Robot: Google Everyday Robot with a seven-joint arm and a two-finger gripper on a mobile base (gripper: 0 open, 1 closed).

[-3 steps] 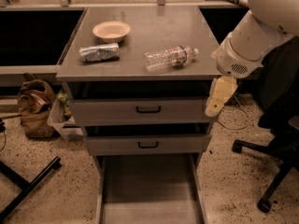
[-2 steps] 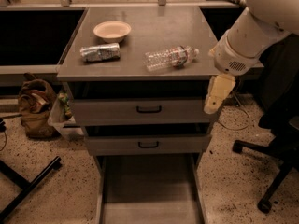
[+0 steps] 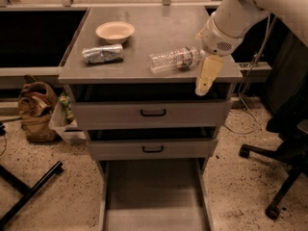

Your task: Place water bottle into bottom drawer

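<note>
At the far left a brown bag [image 3: 34,110] slumps on the speckled floor, with a small clear bin [image 3: 61,124] just beside it against the cabinet; on the left part of the grey worktop [image 3: 161,28] a silvery foil packet [image 3: 102,54] lies flat, and a shallow cream bowl [image 3: 115,31] stands behind it, near but apart; to the right of the middle the water bottle [image 3: 174,59] lies on its side close to the front edge of the worktop, well apart from the packet; it is small, clear and ribbed, with a dark red-and-white label band round the half nearer its neck, and that neck end points right; below the worktop two shallow grey drawers, the upper drawer [image 3: 154,113] and the middle drawer [image 3: 153,149], each show a black handle and stand slightly pulled out; beneath them the bottom drawer [image 3: 153,196] is drawn far out toward the camera, a long flat grey floor between thin side rails; the end effector [image 3: 203,84] hangs pale yellow off the white arm [image 3: 231,20], just right of the bottle's neck end and dipping past the front right edge of the worktop; whether it is released or clenched cannot be told, and it grasps nothing visible; at the far right a dark office chair [image 3: 284,143] stands on the floor.
</note>
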